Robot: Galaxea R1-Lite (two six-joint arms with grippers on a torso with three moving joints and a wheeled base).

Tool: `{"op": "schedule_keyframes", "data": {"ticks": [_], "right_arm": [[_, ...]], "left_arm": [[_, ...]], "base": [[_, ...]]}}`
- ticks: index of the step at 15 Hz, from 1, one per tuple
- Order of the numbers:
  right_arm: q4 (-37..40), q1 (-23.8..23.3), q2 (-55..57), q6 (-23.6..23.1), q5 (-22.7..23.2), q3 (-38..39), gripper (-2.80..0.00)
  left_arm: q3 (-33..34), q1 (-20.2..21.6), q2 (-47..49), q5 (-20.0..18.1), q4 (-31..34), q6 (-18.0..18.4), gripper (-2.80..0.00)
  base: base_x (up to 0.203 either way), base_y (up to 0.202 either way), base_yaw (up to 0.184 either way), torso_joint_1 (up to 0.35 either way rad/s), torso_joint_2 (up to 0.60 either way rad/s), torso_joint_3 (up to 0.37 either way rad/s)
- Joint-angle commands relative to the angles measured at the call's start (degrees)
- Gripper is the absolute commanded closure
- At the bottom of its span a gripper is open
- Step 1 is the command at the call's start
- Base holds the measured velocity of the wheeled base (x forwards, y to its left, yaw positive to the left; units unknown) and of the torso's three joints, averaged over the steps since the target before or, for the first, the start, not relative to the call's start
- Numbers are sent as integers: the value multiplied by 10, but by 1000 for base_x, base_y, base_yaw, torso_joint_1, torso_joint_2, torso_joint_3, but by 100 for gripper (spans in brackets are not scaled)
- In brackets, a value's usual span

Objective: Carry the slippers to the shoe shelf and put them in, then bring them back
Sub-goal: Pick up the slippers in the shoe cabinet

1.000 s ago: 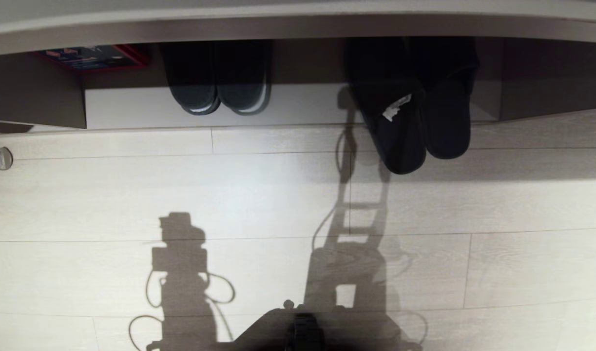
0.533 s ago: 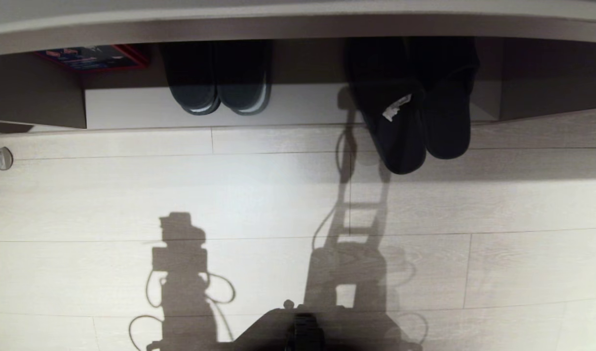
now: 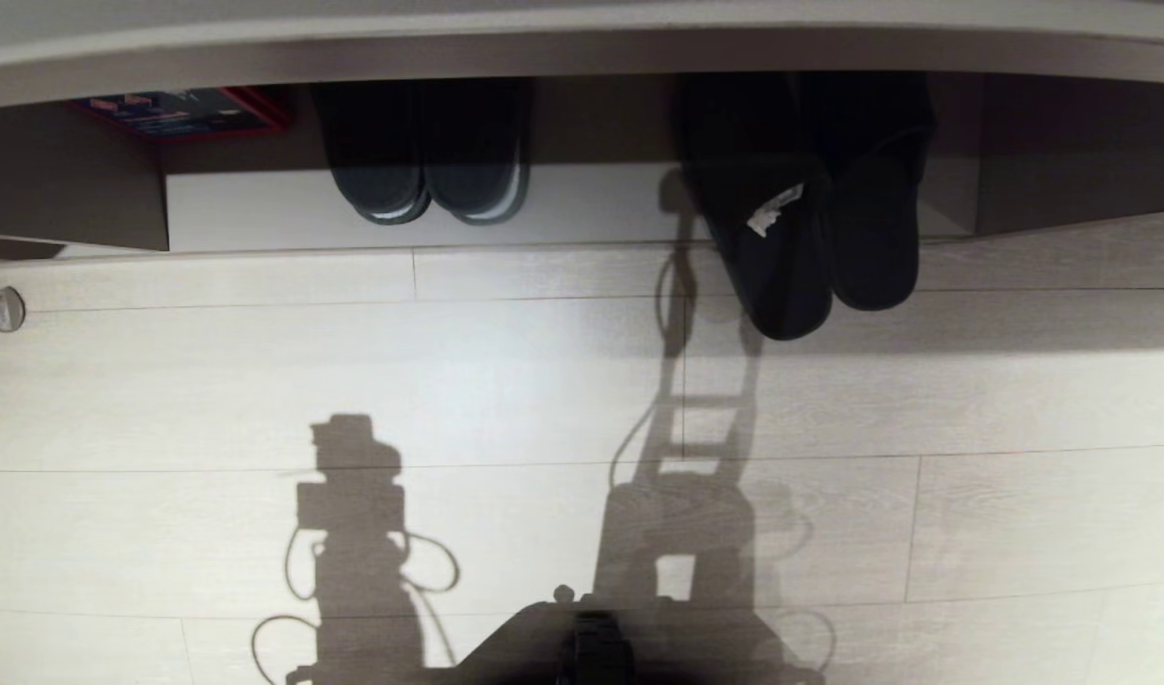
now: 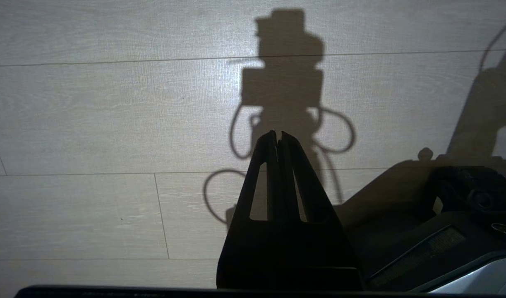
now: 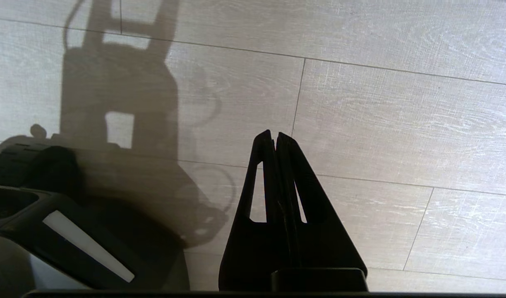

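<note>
Slippers [image 3: 815,243] at upper right lie half inside the shelf [image 3: 543,205], heels out for grabbing; both tools, left tool [image 4: 277,136] and right tool [image 5: 274,136], pressed together, empty, over floor [image 3: 543,381].

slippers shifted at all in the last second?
No. The slippers lie with their heels the same way past the shoe shelf front edge onto the floor.

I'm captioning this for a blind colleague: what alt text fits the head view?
Dark grey slippers lie half inside the low shoe shelf, heels sticking out onto the pale wood floor. A chunkier black pair sits further left inside, and neither claw is in view, only robot shadows on the floor.
</note>
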Motion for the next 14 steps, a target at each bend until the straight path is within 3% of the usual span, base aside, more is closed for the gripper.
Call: {"op": "schedule_keyframes", "data": {"ticks": [1, 4, 7, 13, 14], "right_arm": [[-6, 0, 2, -1, 1, 0, 0], [-9, 0, 43, -2, 36, -79, 0], [-39, 3, 216, -5, 56, -182, 0], [-296, 21, 590, -74, 95, -261, 0], [-338, 41, 628, -87, 99, -266, -280]], "left_arm": [[0, 0, 0, 0, 0, 0, 0], [0, 1, 0, 0, 0, 0, 0], [0, 0, 0, 0, 0, 0, 0], [0, 0, 0, 0, 0, 0, 0], [0, 1, 0, 0, 0, 1, 0]], "base": [[0, 0, 0, 0, 0, 0], [0, 0, 0, 0, 0, 0], [0, 0, 0, 0, 0, 0], [0, 0, 0, 0, 0, 0], [0, 0, 0, 0, 0, 0]]}}
